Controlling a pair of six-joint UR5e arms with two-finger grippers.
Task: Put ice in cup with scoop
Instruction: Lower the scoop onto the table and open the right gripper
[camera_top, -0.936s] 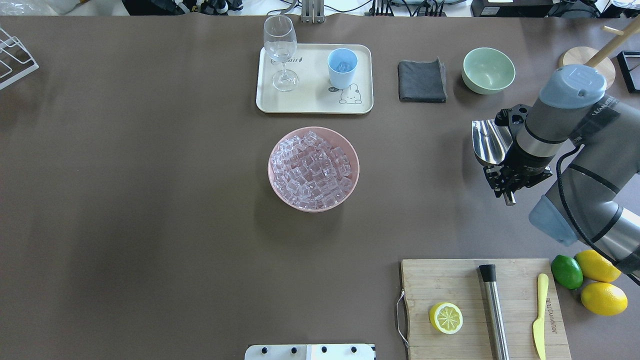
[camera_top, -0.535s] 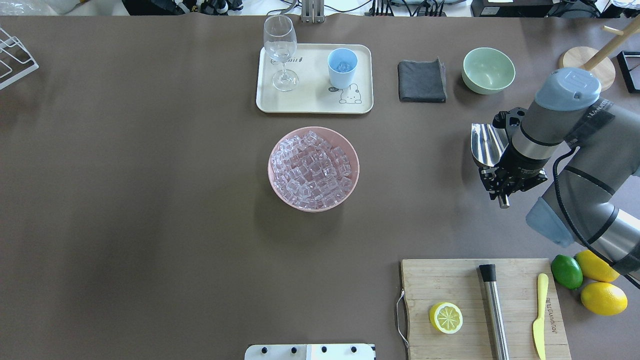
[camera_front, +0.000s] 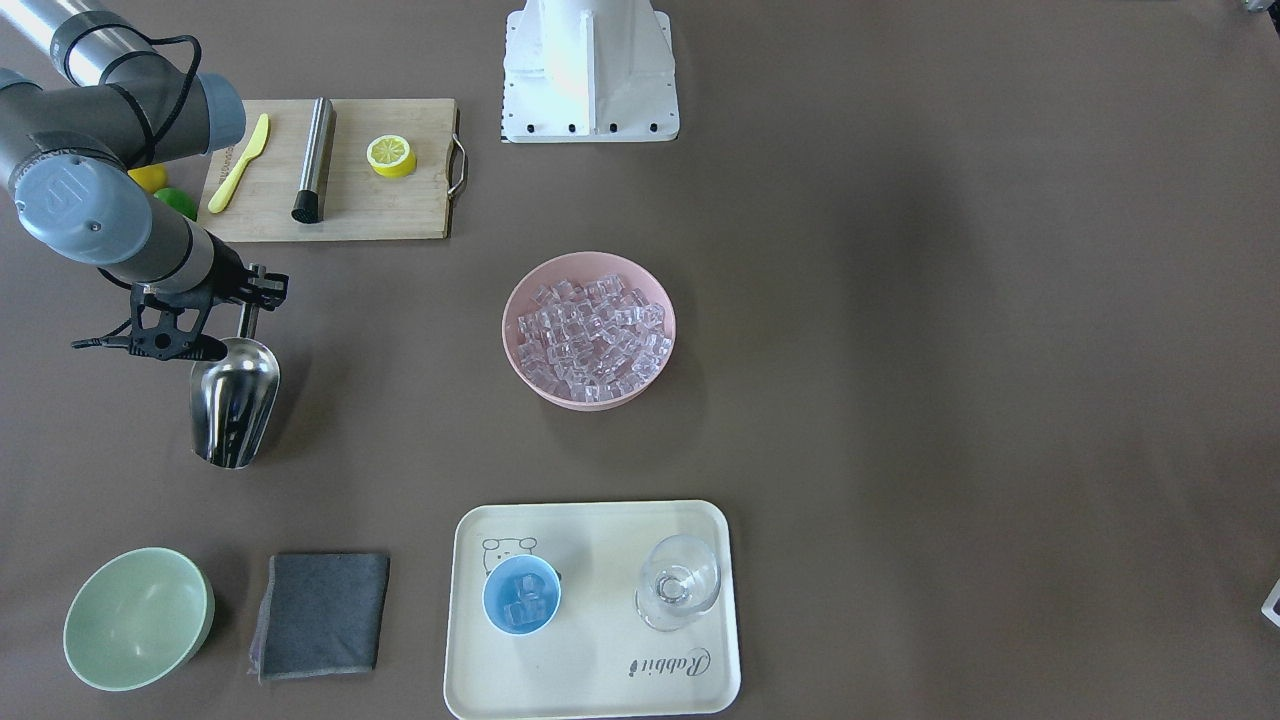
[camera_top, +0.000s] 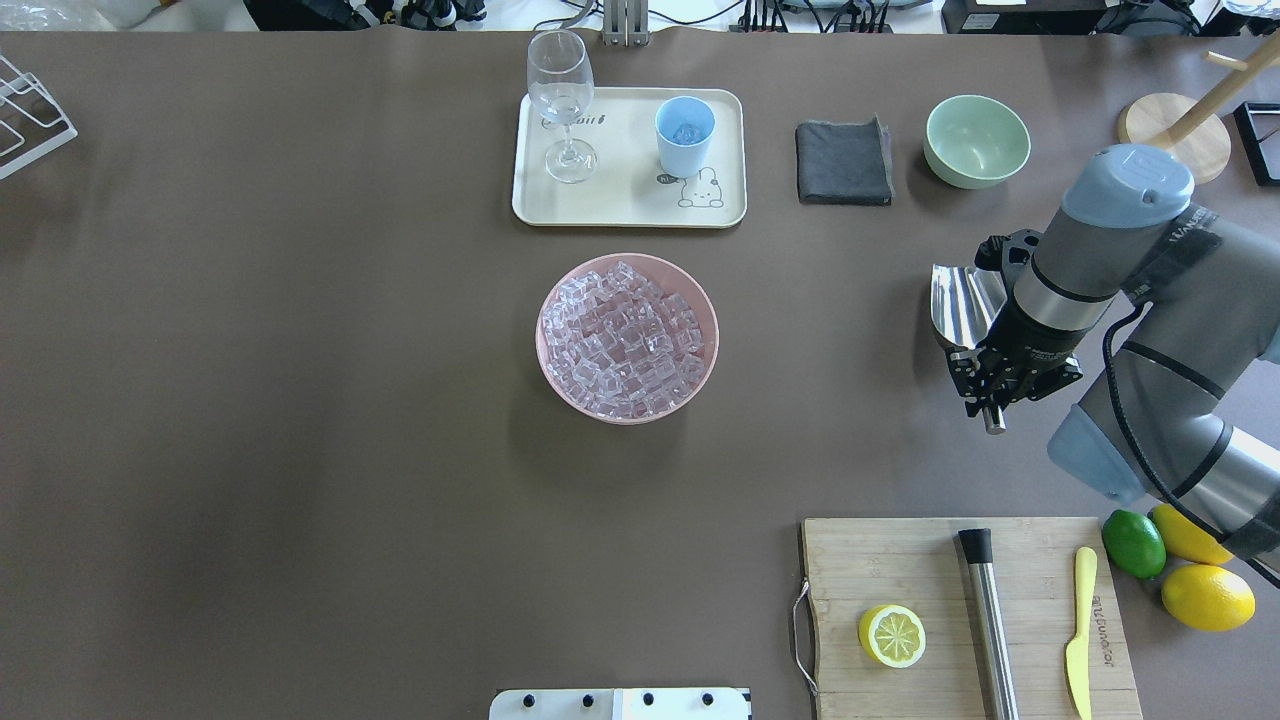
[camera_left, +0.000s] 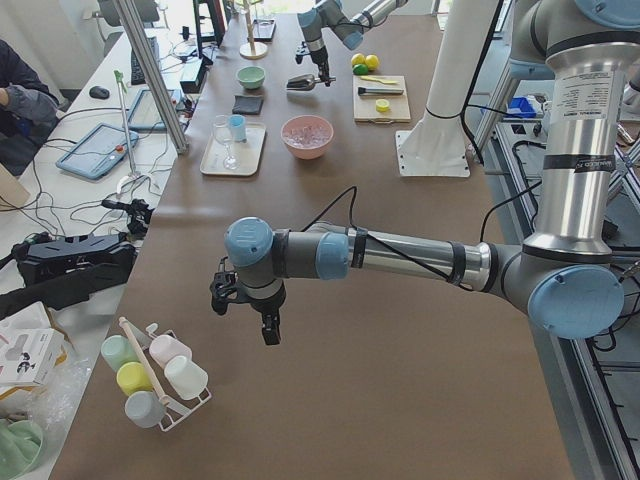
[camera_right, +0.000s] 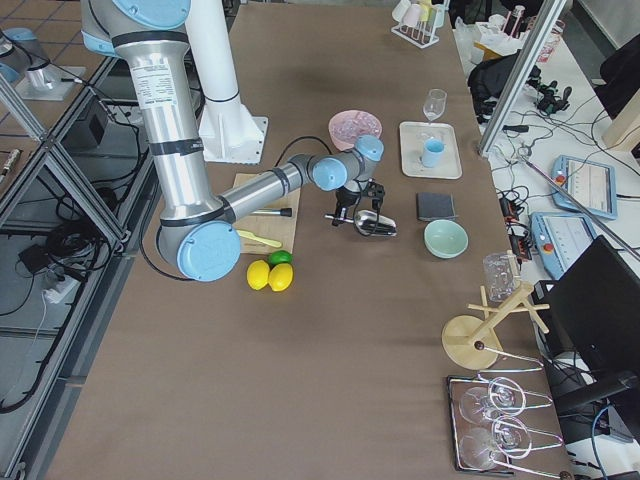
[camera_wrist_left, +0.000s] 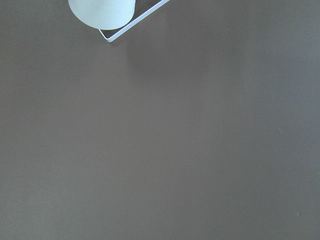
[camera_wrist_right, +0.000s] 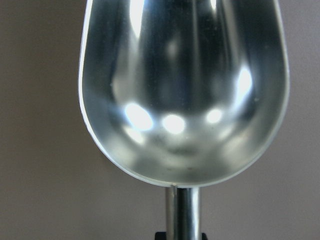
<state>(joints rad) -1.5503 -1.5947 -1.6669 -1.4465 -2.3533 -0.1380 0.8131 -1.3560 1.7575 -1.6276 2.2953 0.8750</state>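
My right gripper (camera_top: 1003, 372) is shut on the thin rod handle of the steel scoop (camera_top: 957, 298), at the table's right side. The scoop's bowl (camera_wrist_right: 183, 90) is empty in the right wrist view. It also shows in the front view (camera_front: 236, 400), low over the table. The ice (camera_top: 625, 340) fills a pink bowl (camera_top: 551, 382) at mid-table. The light-blue cup (camera_top: 685, 135) stands on the cream tray (camera_top: 630, 207) and holds a few cubes (camera_front: 521, 604). My left gripper (camera_left: 247, 303) shows only in the left side view, far from these; I cannot tell whether it is open.
A wine glass (camera_top: 562, 105) shares the tray. A grey cloth (camera_top: 845, 162) and a pale green bowl (camera_top: 977, 140) lie beyond the scoop. A cutting board (camera_top: 940, 570) holds a lemon half, a steel cylinder and a yellow knife. A cup rack (camera_left: 155, 380) stands near the left gripper.
My right arm has moved a little to the left and toward the robot, carrying the empty scoop with it. My left gripper has also moved a little. Nothing else has moved.
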